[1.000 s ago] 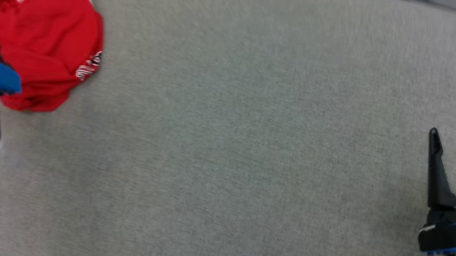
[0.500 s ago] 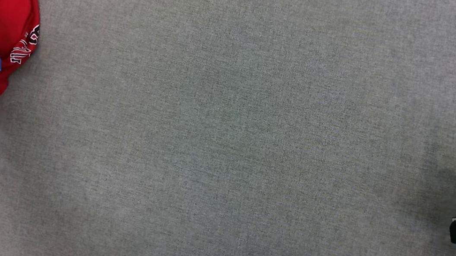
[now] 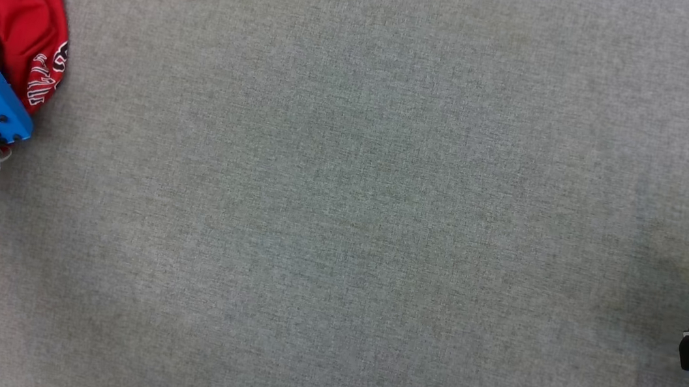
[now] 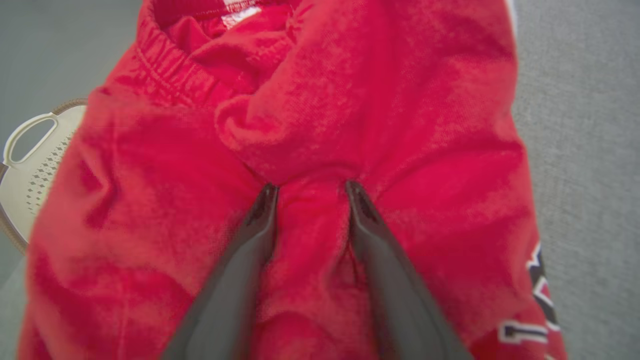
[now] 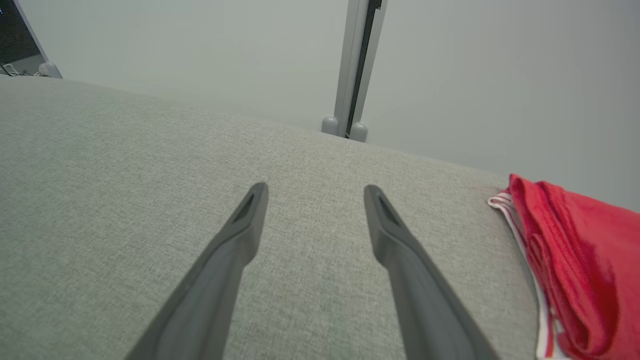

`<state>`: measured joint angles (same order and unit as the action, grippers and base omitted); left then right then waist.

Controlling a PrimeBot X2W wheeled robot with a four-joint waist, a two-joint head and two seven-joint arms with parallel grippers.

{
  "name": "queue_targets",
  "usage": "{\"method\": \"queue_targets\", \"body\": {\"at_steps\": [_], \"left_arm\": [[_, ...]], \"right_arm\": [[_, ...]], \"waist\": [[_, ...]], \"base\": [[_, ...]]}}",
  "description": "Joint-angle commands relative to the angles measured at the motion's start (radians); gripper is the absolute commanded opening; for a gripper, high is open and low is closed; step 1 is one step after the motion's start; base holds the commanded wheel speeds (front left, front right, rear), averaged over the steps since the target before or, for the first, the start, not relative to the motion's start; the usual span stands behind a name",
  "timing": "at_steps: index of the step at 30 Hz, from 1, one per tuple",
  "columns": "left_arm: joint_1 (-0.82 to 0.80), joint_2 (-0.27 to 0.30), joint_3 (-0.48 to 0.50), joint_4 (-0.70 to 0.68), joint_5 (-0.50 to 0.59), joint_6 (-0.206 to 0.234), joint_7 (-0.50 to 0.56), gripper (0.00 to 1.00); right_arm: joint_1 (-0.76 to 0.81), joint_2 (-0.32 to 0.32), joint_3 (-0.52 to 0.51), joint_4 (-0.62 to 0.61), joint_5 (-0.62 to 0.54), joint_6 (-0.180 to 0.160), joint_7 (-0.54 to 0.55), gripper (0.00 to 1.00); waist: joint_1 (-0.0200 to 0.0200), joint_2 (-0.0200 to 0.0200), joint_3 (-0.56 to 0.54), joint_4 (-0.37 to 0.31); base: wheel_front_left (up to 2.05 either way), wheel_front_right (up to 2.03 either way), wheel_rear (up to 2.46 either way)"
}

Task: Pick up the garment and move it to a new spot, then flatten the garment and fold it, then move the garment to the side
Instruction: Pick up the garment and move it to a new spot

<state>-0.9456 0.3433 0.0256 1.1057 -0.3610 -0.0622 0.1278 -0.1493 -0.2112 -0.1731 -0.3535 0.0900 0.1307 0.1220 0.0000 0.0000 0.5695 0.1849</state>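
Left gripper (image 4: 307,187): 9 o'clock in my head view; jaws apart, narrower than the right's, tips dug into the garment (image 3: 5,14), a ridge of cloth between them; I saw no firm pinch.
Right gripper (image 5: 312,192): 3 o'clock, jaws spread wide, held nothing, over the table (image 3: 341,219).
Garment: red, crumpled, white trim and lettering, lay on the table at 10 o'clock.
Table: grey woven cover.
Basket (image 4: 30,165): pale, perforated, past the garment, 9 o'clock in left wrist view.
Post (image 5: 357,65): grey, beyond the table's far edge, 12 o'clock in right wrist view.
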Motion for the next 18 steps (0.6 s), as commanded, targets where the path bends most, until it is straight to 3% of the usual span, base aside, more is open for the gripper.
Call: {"method": "queue_targets", "body": {"at_steps": [1, 18], "left_arm": [[0.006, -0.006, 0.001, 0.019, -0.008, -0.003, -0.005, 0.00], [-0.102, 0.019, -0.079, -0.078, 0.058, -0.025, -0.270, 0.00]], "right_arm": [[0.001, -0.001, 0.001, 0.000, -0.004, 0.000, -0.001, 1.00], [0.023, 0.083, 0.025, 0.119, 0.009, 0.000, -0.079, 1.00]], "waist": [[0.0000, 0.0000, -0.008, -0.005], [0.0000, 0.0000, -0.197, -0.076]], "base": [[0.00, 0.00, 0.00], [0.00, 0.00, 0.00]]}}
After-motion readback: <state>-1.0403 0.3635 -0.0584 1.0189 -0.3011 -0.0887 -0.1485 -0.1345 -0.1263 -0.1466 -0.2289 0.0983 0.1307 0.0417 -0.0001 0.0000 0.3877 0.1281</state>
